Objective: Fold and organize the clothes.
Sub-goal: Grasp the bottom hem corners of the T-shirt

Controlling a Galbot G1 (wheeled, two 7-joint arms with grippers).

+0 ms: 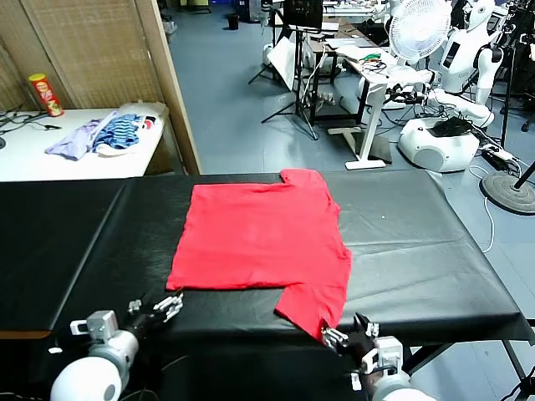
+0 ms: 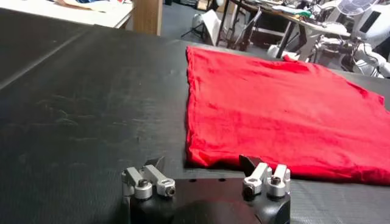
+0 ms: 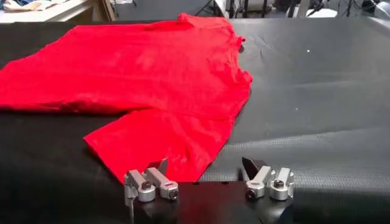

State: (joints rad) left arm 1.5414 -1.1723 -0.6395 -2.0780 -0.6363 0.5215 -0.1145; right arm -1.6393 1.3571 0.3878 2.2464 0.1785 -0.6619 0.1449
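The clothes, a bright red T-shirt (image 1: 259, 234), lie spread flat with the plain side up in the middle of the black table (image 1: 418, 242). One sleeve (image 1: 313, 305) points toward the table's near edge and the other lies at the far edge. My left gripper (image 1: 171, 306) hovers open just short of the shirt's near left corner (image 2: 201, 155), nothing between its fingers. My right gripper (image 1: 338, 336) is open too, right at the tip of the near sleeve (image 3: 164, 143), with its left finger over the cloth. In the wrist views the shirt (image 2: 274, 103) (image 3: 152, 73) stretches away from both grippers (image 2: 203, 162) (image 3: 204, 164).
A white side table (image 1: 50, 159) at the back left holds lavender and blue-striped garments (image 1: 100, 134) and a red can (image 1: 44, 93). A wooden panel (image 1: 171, 83) stands behind the black table. Other robots (image 1: 456, 67) and a fan (image 1: 418, 29) stand far back right.
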